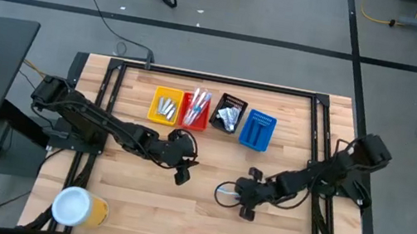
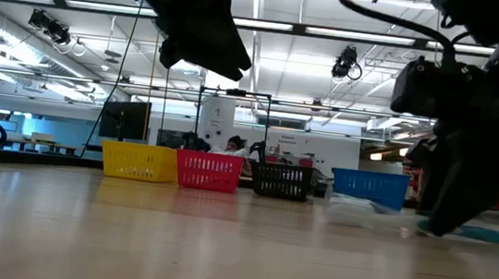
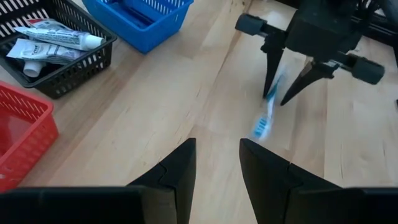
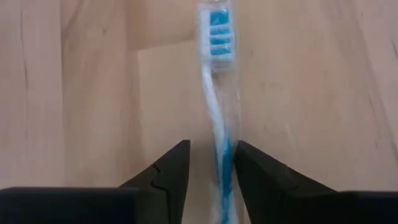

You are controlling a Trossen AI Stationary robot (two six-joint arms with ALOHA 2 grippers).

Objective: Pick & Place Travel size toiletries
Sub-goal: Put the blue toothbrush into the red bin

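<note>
Toothbrush [image 4: 219, 118] handle end cut off at right wrist view's lower edge, between the right end effector [image 4: 211, 180] fingers; contact with them unclear. Yellow bin [image 1: 166, 105] contents too small to identify from above. Low view: toothbrush partly hidden behind dark arm.

Print is seen on the white tubes [image 3: 59, 38] in the black bin [image 3: 74, 74], but none can be read.
</note>
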